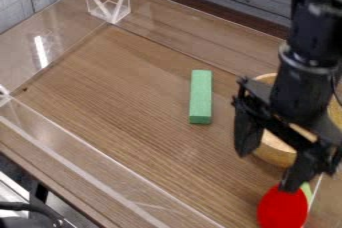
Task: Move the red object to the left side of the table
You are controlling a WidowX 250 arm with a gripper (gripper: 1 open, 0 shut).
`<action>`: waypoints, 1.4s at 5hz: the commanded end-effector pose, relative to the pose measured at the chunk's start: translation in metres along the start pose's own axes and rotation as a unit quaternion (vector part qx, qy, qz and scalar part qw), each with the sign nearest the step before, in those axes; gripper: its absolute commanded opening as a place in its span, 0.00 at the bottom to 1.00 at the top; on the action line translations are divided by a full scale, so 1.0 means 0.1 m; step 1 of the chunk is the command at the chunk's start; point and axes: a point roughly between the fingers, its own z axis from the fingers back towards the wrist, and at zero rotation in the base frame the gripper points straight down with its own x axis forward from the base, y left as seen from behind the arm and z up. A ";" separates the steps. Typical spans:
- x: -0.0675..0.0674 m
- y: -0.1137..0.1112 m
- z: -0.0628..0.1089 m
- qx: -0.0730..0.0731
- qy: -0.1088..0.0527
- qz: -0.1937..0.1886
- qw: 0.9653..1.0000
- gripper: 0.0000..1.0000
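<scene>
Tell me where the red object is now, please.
In the camera view, the red object is at the bottom right, just below the black pincer and nearer the viewer than the wooden bowl.
</scene>
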 end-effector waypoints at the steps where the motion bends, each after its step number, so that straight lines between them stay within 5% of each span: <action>1: 0.09 -0.08 -0.08 -0.002 -0.017 -0.014 1.000 1.00; 3: 0.20 -0.08 -0.22 0.002 -0.034 -0.028 0.999 1.00; 4: 0.19 0.02 -0.25 0.002 -0.044 -0.001 0.999 1.00; 6: 0.23 0.09 -0.02 -0.001 -0.090 0.058 0.994 1.00; 7: 0.27 0.02 0.01 -0.003 -0.095 0.073 0.993 1.00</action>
